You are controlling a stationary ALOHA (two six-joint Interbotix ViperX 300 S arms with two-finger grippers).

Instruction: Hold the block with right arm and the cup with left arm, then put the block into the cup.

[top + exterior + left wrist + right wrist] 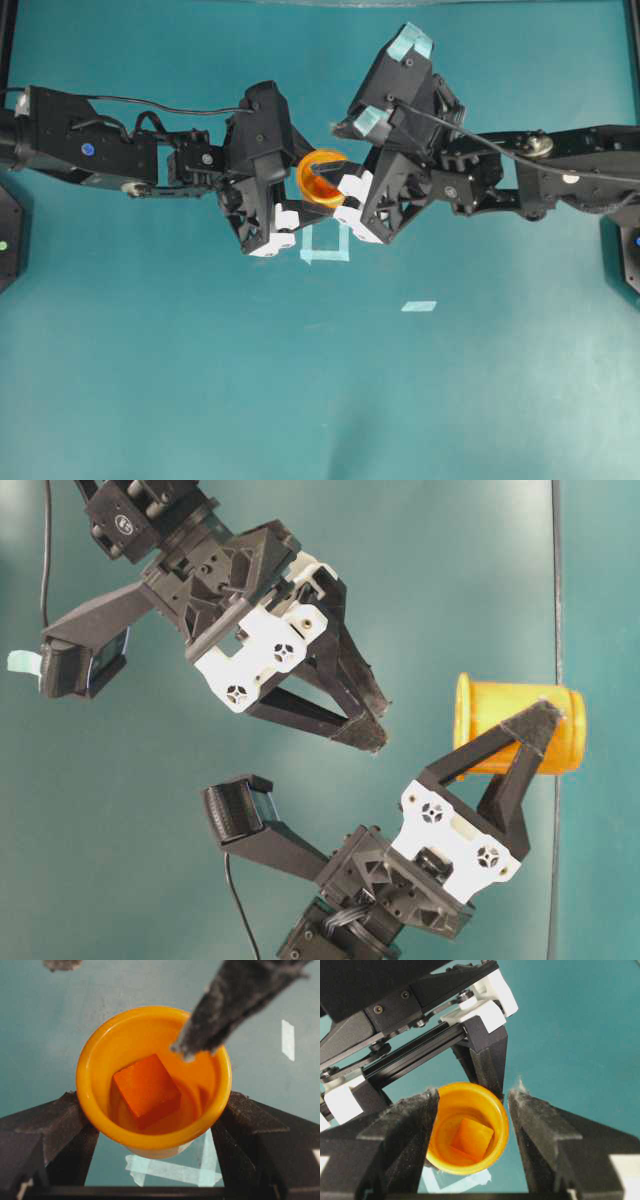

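My two black jointed arms meet over the middle of the teal desk (pixel 150 380), which lies bare and wide toward the near edge and to both sides; its far edge runs close behind the arms in the overhead view. Two arms, two end effectors, one cup, one block, and two pale tape marks: a square outline (pixel 326 243) just below the cup and a small strip (pixel 419 306) off toward my right side.

My left end effector (pixel 155 1125) is clamped on the small yellow-orange plastic cup (pixel 152 1077), one dark finger on each side of its wall, and it holds the cup off the desk. The cup has a round rim and a darker, glossy orange inside.

The tiny orange cube block (pixel 146 1090) lies tilted in the bottom of the cup, one corner up, far smaller than the cup's mouth.

My right end effector (pixel 472 1105), on the arm with light blue tape patches, stands with its jaws apart just above the rim, gripping nothing.
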